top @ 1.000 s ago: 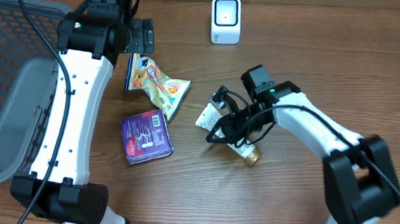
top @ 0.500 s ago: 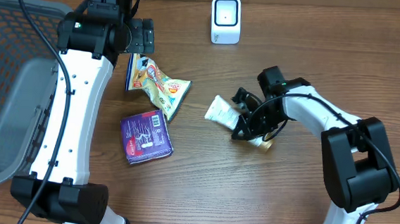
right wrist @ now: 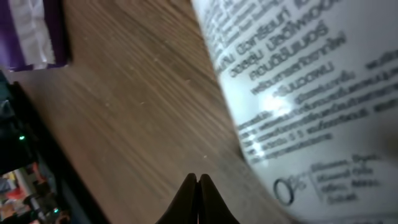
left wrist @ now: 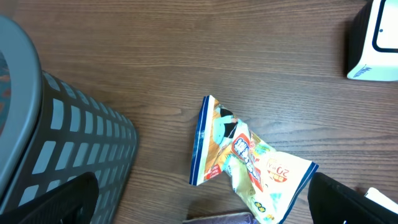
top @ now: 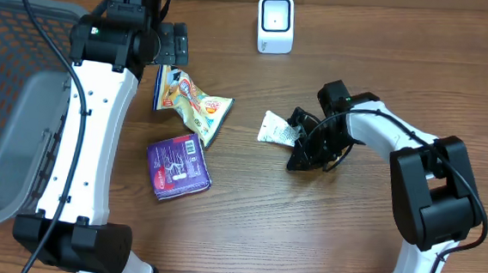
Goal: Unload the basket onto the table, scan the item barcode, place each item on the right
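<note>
Right tool is pinched shut, and the white tube is right against it, sticking out leftward across the counter. Can't tell if it's truly gripped. The scanner sits well beyond, straight back. The left tool is wide open and farther off.

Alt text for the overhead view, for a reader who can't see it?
The right gripper, shut, is at a white tube mid-way across a wooden table, with a white scanner at the far edge. The left gripper hangs open above a snack bag; a purple packet lies in front of the bag and a grey basket further left.
</note>
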Robot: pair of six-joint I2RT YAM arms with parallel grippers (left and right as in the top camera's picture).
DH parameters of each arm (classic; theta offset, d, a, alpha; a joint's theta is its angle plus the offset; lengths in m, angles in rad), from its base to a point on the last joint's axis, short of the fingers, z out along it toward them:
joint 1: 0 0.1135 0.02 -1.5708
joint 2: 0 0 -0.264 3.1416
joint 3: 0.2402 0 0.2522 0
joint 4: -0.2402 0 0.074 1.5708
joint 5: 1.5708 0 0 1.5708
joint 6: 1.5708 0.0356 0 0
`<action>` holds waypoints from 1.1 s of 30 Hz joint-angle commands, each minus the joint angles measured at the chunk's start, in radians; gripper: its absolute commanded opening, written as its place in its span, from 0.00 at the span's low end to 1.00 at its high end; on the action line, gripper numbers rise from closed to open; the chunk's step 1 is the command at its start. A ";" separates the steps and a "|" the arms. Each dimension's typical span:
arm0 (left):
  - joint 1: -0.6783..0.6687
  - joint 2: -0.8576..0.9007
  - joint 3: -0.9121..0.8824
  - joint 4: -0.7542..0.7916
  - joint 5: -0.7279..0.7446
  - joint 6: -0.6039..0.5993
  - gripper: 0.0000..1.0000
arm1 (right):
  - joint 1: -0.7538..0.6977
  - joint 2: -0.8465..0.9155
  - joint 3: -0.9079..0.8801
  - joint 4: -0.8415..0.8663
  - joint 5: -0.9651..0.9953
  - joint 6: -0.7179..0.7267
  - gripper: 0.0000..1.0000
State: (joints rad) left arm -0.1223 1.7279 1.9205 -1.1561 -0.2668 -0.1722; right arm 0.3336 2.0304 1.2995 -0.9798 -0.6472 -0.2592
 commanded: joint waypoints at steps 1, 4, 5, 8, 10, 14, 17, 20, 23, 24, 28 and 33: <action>0.005 -0.009 0.019 0.001 -0.013 0.019 1.00 | -0.002 -0.031 0.110 -0.061 -0.032 -0.006 0.04; 0.005 -0.009 0.019 0.001 -0.013 0.019 1.00 | -0.002 -0.064 0.186 -0.111 0.041 0.080 0.04; 0.005 -0.009 0.019 0.001 -0.013 0.019 1.00 | -0.002 -0.073 0.200 -0.110 0.078 0.123 0.04; 0.005 -0.009 0.019 0.001 -0.013 0.019 1.00 | -0.002 -0.095 0.239 -0.091 0.116 0.166 0.04; 0.005 -0.009 0.019 0.001 -0.013 0.019 1.00 | -0.005 -0.095 0.241 -0.077 0.112 0.147 0.04; 0.005 -0.009 0.019 0.001 -0.013 0.019 1.00 | -0.028 -0.068 0.233 -0.059 0.111 0.128 0.04; 0.005 -0.009 0.019 0.001 -0.013 0.019 1.00 | -0.048 -0.028 0.232 -0.027 0.111 0.128 0.04; 0.005 -0.009 0.019 0.001 -0.013 0.019 1.00 | -0.063 0.014 0.232 -0.018 0.111 0.128 0.04; 0.005 -0.009 0.019 0.001 -0.013 0.019 1.00 | -0.074 0.063 0.232 -0.021 0.103 0.127 0.04; 0.005 -0.009 0.019 0.001 -0.013 0.019 1.00 | -0.074 0.077 0.231 -0.020 0.101 0.122 0.04; 0.005 -0.009 0.019 0.001 -0.013 0.019 1.00 | -0.074 0.127 0.231 -0.021 0.034 0.077 0.04; 0.004 -0.009 0.019 0.001 -0.013 0.019 1.00 | -0.074 0.159 0.231 -0.008 0.034 0.070 0.04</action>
State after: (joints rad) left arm -0.1223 1.7279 1.9205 -1.1561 -0.2668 -0.1722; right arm 0.2558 2.1399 1.5261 -0.9920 -0.6209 -0.1638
